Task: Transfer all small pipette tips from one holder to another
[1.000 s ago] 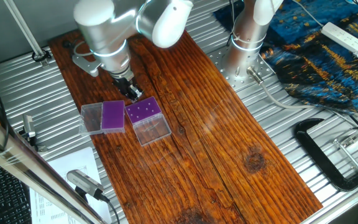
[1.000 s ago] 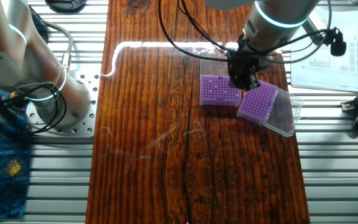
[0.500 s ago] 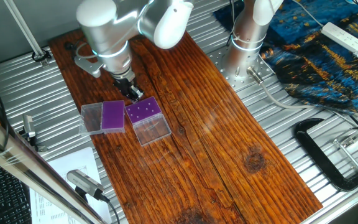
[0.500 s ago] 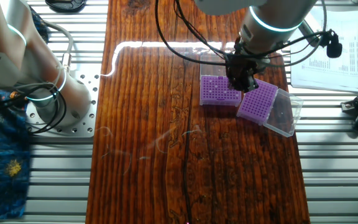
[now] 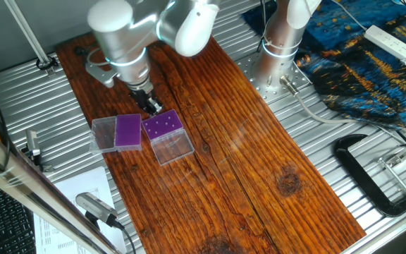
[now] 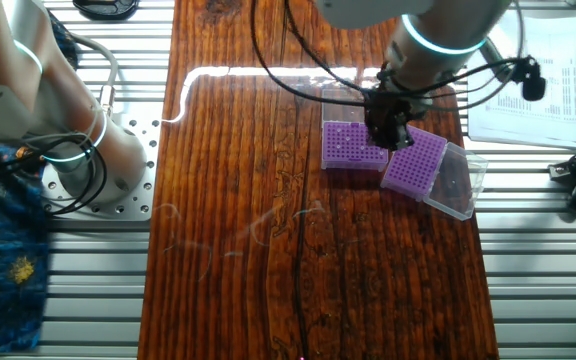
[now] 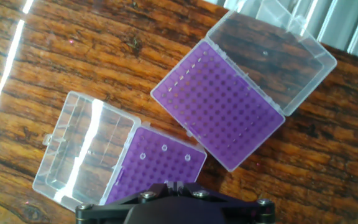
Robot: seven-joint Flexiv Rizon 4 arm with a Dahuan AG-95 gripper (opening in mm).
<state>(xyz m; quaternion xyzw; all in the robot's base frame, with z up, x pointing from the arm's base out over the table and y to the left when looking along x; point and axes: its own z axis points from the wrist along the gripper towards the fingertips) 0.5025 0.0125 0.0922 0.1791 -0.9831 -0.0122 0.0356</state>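
Note:
The lighter-purple boxy holder (image 5: pixel 163 125) carries small pipette tips (image 5: pixel 162 127), seen as pale dots, and its clear lid (image 5: pixel 173 148) lies open in front. It also shows in the other fixed view (image 6: pixel 351 146). In the hand view three tips (image 7: pixel 164 148) show on it (image 7: pixel 160 165); the rest lie hidden under the hand. The darker, flatter rack (image 5: pixel 127 131) lies beside it, tilted in the other fixed view (image 6: pixel 415 163), with no tips visible on it (image 7: pixel 219 112). My gripper (image 5: pixel 152 107) hovers just over the tip holder's edge (image 6: pixel 388 132). Its fingers (image 7: pixel 166 186) stand close together (image 7: pixel 174 185); I cannot tell whether a tip sits between them.
The darker rack's clear lid (image 6: pixel 458 182) lies open beside it. A second robot base (image 5: pixel 280 49) stands on the metal table at the back, a black clamp (image 5: pixel 372 176) to the right, papers (image 5: pixel 76 204) and a microphone (image 5: pixel 97 208) to the left.
The arm has shifted very slightly down over the tip holder. Both racks have stayed where they were.

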